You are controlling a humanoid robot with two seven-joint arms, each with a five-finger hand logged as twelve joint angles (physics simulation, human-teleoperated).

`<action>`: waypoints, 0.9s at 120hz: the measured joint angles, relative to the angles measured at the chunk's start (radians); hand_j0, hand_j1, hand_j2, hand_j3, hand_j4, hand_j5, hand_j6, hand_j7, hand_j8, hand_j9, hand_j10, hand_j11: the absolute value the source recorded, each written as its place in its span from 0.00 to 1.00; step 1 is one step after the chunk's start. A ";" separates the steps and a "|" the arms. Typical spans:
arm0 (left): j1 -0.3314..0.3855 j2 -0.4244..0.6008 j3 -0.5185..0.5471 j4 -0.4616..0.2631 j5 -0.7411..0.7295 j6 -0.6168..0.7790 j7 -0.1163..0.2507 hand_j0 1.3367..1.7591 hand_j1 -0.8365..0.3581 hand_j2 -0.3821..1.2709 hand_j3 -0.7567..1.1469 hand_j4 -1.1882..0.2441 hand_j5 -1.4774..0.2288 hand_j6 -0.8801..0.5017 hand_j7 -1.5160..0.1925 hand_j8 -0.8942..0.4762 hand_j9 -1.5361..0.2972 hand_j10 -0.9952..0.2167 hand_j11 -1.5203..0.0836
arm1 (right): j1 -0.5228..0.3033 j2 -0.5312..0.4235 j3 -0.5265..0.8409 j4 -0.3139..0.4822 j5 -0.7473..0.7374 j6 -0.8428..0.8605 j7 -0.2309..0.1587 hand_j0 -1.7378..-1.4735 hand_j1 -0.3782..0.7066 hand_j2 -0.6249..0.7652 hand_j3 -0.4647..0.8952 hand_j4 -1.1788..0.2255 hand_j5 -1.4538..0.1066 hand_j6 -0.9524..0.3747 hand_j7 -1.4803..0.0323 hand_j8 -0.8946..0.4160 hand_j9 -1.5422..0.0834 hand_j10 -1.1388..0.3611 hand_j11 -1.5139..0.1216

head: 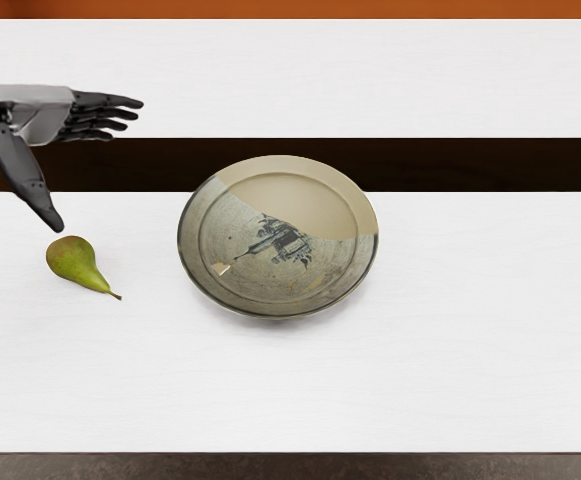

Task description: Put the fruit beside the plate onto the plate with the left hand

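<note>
Plate (278, 236) sits on the table (450, 340), about centre, its far rim over the table's back edge. Pear (75, 263) lies on the table left of the plate, apart from it, stem end toward the near right. Left hand (45, 125) is behind and above the pear, at the left edge, thumb pointing down toward it.

worktop (450, 380): white, faintly grained, filling most of the frame; a dark band (490, 165) runs across the upper half.
plate (342, 205): round, grey-beige glaze, dark drawing in the middle; lies flat at frame centre, far rim over the dark band.
pear (73, 262): green, on its side at middle left, stem toward lower right, apart from the plate.
</note>
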 joint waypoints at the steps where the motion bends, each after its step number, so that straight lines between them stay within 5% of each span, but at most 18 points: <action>1: 0.000 0.001 0.000 -0.001 0.000 0.000 0.000 0.76 0.98 0.23 0.40 0.81 0.85 0.62 0.87 0.64 0.83 0.80 0.94 | 0.000 0.000 0.000 0.000 0.000 0.000 0.000 0.30 0.03 0.45 0.34 0.84 0.93 0.72 0.98 0.68 0.95 0.76 0.93; 31: -0.004 0.013 -0.003 -0.013 0.000 0.000 0.012 0.76 0.98 0.23 0.40 0.81 0.85 0.62 0.87 0.64 0.83 0.80 0.94 | 0.000 0.000 -0.003 0.000 0.000 0.000 -0.001 0.30 0.03 0.45 0.34 0.84 0.93 0.72 0.98 0.68 0.95 0.76 0.93; 40: -0.017 0.007 -0.010 -0.017 -0.001 0.000 0.092 0.76 0.98 0.23 0.40 0.81 0.85 0.62 0.87 0.64 0.83 0.80 0.94 | 0.000 0.000 -0.003 0.000 0.000 0.000 -0.001 0.30 0.03 0.45 0.34 0.84 0.93 0.72 0.98 0.68 0.95 0.76 0.93; 56: -0.034 -0.061 -0.014 -0.029 0.004 0.000 0.357 0.76 0.98 0.23 0.40 0.81 0.85 0.62 0.87 0.64 0.83 0.80 0.93 | 0.000 0.000 -0.004 0.000 0.000 0.000 -0.001 0.30 0.03 0.45 0.34 0.84 0.93 0.72 0.98 0.68 0.95 0.76 0.93; 65: -0.033 -0.069 -0.018 -0.074 0.074 0.000 0.445 0.76 0.98 0.23 0.40 0.81 0.85 0.62 0.87 0.64 0.83 0.80 0.93 | 0.000 0.000 -0.004 0.000 0.000 0.000 -0.001 0.30 0.03 0.45 0.34 0.84 0.93 0.72 0.98 0.68 0.95 0.76 0.93; 81: -0.030 -0.080 -0.022 -0.140 0.207 0.000 0.505 0.76 0.98 0.23 0.40 0.81 0.85 0.62 0.87 0.64 0.83 0.80 0.93 | -0.001 0.000 -0.004 0.000 0.000 0.000 -0.001 0.30 0.03 0.45 0.34 0.84 0.93 0.72 0.98 0.68 0.95 0.76 0.93; 108: -0.007 -0.213 -0.022 -0.192 0.367 0.001 0.526 0.76 0.97 0.23 0.40 0.81 0.85 0.62 0.87 0.63 0.82 0.80 0.93 | -0.001 0.000 -0.004 0.000 0.000 0.000 -0.001 0.30 0.03 0.45 0.34 0.84 0.93 0.72 0.98 0.68 0.95 0.76 0.93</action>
